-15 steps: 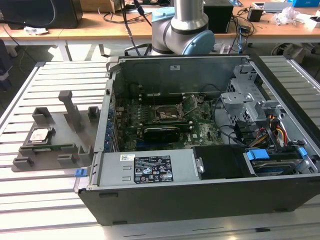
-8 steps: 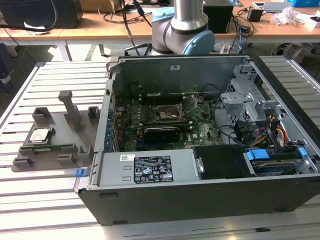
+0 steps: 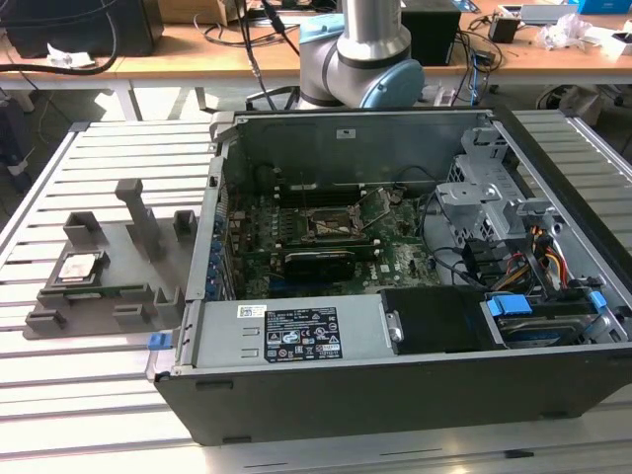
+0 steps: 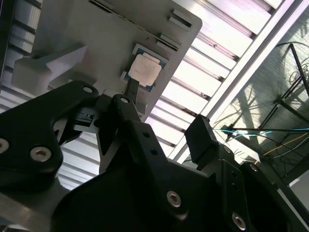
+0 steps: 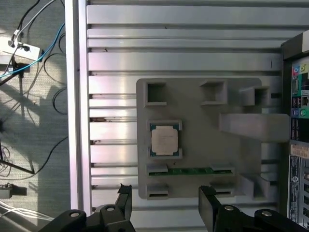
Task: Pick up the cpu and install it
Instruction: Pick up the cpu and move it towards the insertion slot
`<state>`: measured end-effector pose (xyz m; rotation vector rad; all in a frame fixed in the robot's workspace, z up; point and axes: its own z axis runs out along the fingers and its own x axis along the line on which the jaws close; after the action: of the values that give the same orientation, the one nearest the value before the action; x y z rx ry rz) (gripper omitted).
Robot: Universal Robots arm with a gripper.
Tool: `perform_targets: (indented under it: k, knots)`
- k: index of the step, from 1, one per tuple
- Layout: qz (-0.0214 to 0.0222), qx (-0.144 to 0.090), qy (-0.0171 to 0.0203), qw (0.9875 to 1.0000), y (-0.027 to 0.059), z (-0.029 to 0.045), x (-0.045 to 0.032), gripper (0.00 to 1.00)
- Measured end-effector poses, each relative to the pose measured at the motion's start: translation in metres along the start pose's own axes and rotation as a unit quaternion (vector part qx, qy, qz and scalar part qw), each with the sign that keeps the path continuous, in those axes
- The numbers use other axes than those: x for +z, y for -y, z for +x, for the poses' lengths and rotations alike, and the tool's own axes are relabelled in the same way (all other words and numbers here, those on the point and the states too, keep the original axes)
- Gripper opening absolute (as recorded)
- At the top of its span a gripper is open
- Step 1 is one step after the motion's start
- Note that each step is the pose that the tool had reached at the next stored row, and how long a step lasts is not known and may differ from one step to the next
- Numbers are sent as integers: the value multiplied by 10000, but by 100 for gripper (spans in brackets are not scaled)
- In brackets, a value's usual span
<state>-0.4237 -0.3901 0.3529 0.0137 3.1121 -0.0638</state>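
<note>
The cpu [image 3: 79, 267] is a small silver square with a thin green rim. It lies flat in a recess of the grey plastic holder [image 3: 109, 252] at the exterior view's left. In the first wrist view the cpu [image 5: 164, 140] sits well below my gripper [image 5: 166, 205], apart from it. The two black fingertips [image 5: 124, 193] stand wide apart with nothing between them, so the gripper is open. The second wrist view shows the cpu [image 4: 145, 69] beyond the black finger linkage. The motherboard's square socket frame [image 3: 336, 225] lies inside the open computer case [image 3: 296, 336].
A green memory stick [image 5: 190, 170] lies in a slot of the holder beside the cpu. Upright grey blocks [image 3: 138, 212] rise from the holder. The slatted metal table [image 3: 89, 395] carries holder and case. The arm's base [image 3: 370, 49] stands behind the case, with cables on the floor.
</note>
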Motion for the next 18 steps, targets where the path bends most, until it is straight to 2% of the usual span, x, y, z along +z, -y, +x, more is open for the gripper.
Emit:
perform_targets:
  k: [3, 9, 18]
  knots:
    - [0, 0, 0, 10000, -1, 1, 37, 66]
    - [0, 0, 0, 10000, -7, 5, 180, 66]
    - [0, 0, -1, 10000, -11, 8, 264, 66]
